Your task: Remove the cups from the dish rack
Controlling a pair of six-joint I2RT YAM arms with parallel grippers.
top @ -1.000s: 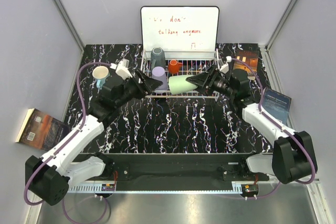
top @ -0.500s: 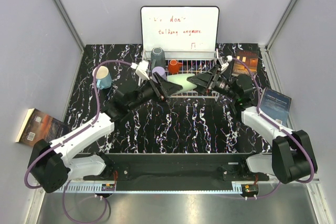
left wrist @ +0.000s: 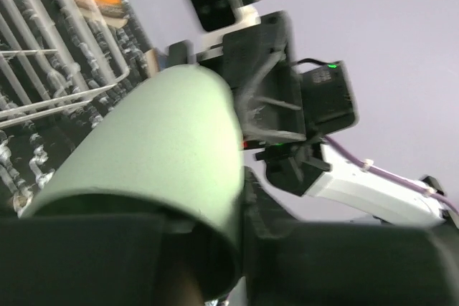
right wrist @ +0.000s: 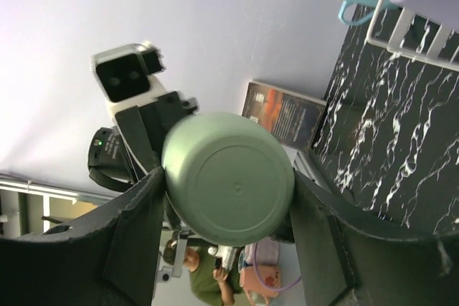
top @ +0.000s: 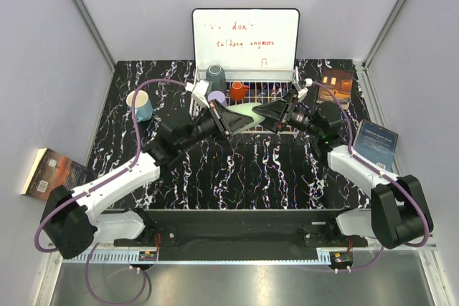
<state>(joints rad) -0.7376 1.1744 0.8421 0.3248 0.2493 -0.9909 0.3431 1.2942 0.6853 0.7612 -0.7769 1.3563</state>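
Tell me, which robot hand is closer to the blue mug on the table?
Left. The left gripper grips the green cup at its left end, right of the blue mug. The right gripper holds that cup's other end, farther right.

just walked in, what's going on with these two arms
Both arms hold one pale green cup on its side over the front of the white wire dish rack: the right tool grips its base, the left tool pinches its rim, seemingly a handover. A dark grey cup, a lilac cup and a small orange mug sit in the rack; a light blue mug stands on the black marbled table outside it.
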